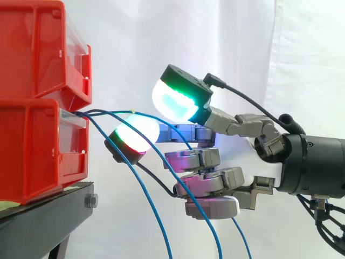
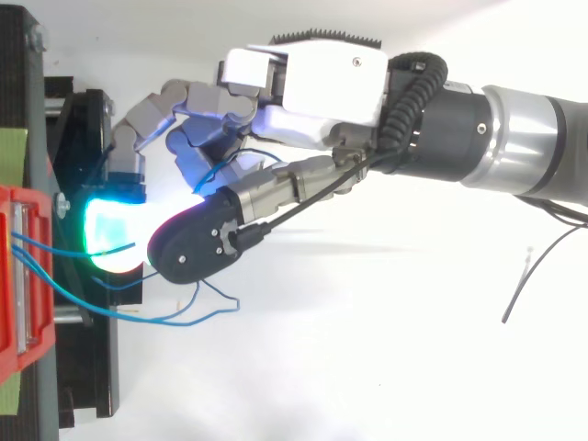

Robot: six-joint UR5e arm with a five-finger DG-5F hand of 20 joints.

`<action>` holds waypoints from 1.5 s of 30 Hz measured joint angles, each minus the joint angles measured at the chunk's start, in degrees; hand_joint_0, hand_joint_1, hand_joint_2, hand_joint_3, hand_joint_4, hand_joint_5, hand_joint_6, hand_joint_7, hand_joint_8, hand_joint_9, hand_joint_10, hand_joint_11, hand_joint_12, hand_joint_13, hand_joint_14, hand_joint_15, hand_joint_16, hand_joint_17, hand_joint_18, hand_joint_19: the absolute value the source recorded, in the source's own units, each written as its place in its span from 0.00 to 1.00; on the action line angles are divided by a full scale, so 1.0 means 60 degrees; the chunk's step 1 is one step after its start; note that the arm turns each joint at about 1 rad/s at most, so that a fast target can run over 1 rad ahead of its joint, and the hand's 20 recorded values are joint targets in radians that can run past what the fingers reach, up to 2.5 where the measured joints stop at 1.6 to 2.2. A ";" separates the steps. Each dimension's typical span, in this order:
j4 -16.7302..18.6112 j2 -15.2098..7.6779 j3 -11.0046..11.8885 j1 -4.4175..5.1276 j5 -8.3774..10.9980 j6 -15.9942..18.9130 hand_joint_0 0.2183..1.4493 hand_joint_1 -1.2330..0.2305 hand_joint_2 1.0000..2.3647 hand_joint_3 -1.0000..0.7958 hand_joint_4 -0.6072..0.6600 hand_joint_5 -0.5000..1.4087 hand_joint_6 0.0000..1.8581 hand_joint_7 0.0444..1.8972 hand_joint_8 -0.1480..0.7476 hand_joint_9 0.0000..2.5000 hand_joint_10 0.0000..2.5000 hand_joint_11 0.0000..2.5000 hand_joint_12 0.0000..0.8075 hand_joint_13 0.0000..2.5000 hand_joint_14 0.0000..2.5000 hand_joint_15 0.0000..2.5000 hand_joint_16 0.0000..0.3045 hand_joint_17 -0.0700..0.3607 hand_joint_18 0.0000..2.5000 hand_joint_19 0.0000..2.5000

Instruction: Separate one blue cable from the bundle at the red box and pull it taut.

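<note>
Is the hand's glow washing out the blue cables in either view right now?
Top view: the hand's cyan glow blooms over the blue cables near the red box, and the white ground beneath glares. Side view: the light is even and the cables read clearly against the curtain, except right at the glow.

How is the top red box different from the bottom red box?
The top red box sits on the bottom red box, which rests on the black stand. The blue cables come out of the bottom red box, and none come out of the top red box. Both boxes are red and the same shape.
</note>
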 measured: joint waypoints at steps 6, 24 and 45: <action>-0.0003 0.0000 -0.0001 0.0006 0.0003 -0.0003 0.32 0.41 0.01 0.39 0.50 0.17 0.49 0.41 0.39 0.25 1.00 0.75 0.44 0.38 1.00 0.47 0.14 0.38 0.53 0.59; -0.0016 0.0000 -0.0005 0.0020 -0.0007 0.0009 0.32 0.30 0.02 0.51 0.31 0.19 0.48 0.45 0.27 0.20 1.00 0.86 0.41 0.31 1.00 0.47 0.13 0.36 0.47 0.67; -0.0914 0.0045 -0.0013 0.0234 -0.0863 0.0666 0.31 0.32 0.01 0.52 0.39 0.20 0.49 0.45 0.32 0.22 1.00 0.78 0.45 0.34 1.00 0.40 0.16 0.41 0.45 0.54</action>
